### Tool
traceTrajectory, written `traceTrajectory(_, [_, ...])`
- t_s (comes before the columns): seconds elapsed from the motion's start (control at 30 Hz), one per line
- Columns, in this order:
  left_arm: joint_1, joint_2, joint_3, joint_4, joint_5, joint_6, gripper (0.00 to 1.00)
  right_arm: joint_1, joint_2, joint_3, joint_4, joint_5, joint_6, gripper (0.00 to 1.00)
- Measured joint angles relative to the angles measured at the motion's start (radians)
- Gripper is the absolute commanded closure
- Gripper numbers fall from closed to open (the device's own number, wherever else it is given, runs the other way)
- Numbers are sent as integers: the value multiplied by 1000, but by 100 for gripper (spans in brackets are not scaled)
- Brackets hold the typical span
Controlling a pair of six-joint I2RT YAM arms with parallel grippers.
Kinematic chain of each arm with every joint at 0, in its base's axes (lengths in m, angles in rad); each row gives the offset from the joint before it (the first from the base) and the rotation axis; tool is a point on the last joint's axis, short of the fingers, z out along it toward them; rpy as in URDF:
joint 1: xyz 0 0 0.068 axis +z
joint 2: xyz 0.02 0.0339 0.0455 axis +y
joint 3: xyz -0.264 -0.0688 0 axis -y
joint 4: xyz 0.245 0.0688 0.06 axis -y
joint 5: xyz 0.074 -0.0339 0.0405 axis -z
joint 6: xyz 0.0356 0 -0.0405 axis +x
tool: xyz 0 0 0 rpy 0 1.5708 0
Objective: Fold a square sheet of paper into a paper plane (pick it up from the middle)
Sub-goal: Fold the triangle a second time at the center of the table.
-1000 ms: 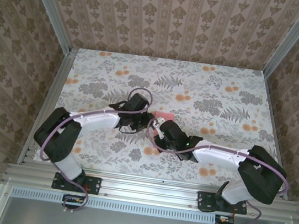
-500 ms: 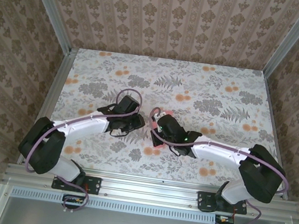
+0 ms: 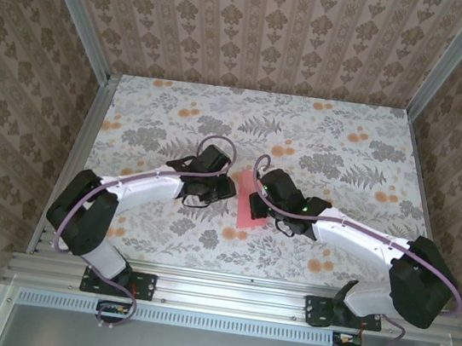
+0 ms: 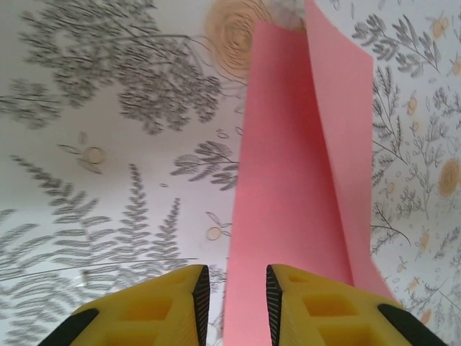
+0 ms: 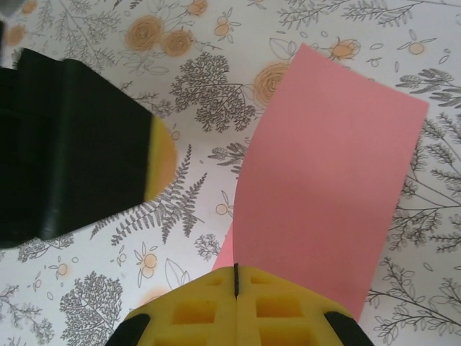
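Paper sheet | pinched in right claw | left claw alongside, parted

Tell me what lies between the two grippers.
The folded square sheet of paper. The top external view shows it between the left gripper and the right gripper.

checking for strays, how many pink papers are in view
1: the square sheet of paper, partly folded, at the middle of the table; a second could hide beneath it.

Salmon paper sheet, yellow claw fingers, grey-and-orange floral table.
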Motion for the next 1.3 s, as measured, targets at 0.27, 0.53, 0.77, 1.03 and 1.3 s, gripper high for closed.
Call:
traceTrajectory(0.27, [-67, 140, 72, -3, 33, 1, 77, -93, 51, -97, 83, -122, 35, 100])
traceTrajectory(0.53, [-95, 206, 103, -3, 37, 0, 79, -202, 98, -153, 193, -280, 50, 100])
traceTrajectory(0.77, [-110, 207, 103, -8, 31, 0, 79, -251, 134, -154, 246, -354, 53, 100])
traceTrajectory(1.03, [-137, 207, 105, -24, 24, -22, 86, -288, 136, -174, 307, -409, 97, 100])
traceTrajectory(1.3, [-147, 210, 137, -29, 18, -34, 91, -303, 164, -178, 346, -467, 99, 100])
